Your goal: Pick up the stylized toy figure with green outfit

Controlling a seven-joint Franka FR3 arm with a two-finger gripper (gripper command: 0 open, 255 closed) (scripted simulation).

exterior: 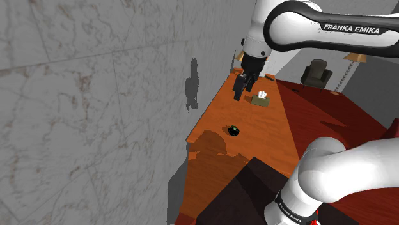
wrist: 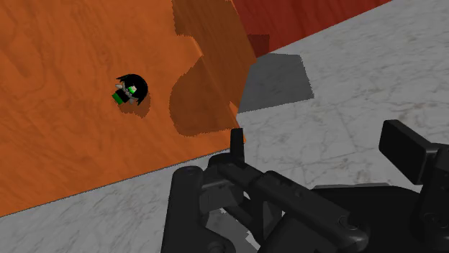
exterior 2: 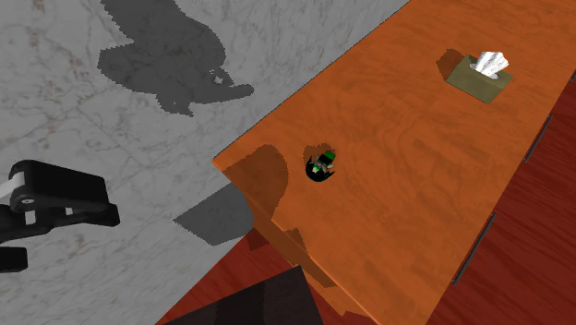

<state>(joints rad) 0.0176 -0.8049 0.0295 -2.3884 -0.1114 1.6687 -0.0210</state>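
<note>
The toy figure [exterior: 233, 131] is small, with black hair and a green outfit. It lies on the orange wooden table [exterior: 268, 137] near the table's corner by the marble wall. It appears again in the second exterior view [exterior 2: 321, 164] and in the wrist view [wrist: 129, 91]. My black gripper [exterior: 240, 89] hangs in the air well above the table, less far along it than the toy, though seen beside the tissue box in the shoulder view. Its black body [exterior 2: 57, 196] enters at the second exterior view's left. Nothing is held in it.
An olive tissue box [exterior: 260, 98] [exterior 2: 478, 76] with white tissue stands farther along the table. A grey marble wall stands past the table's edge. A dark armchair [exterior: 317, 73] stands at the back on red wood flooring. My dark stand [exterior: 236, 198] sits close to the table's near end.
</note>
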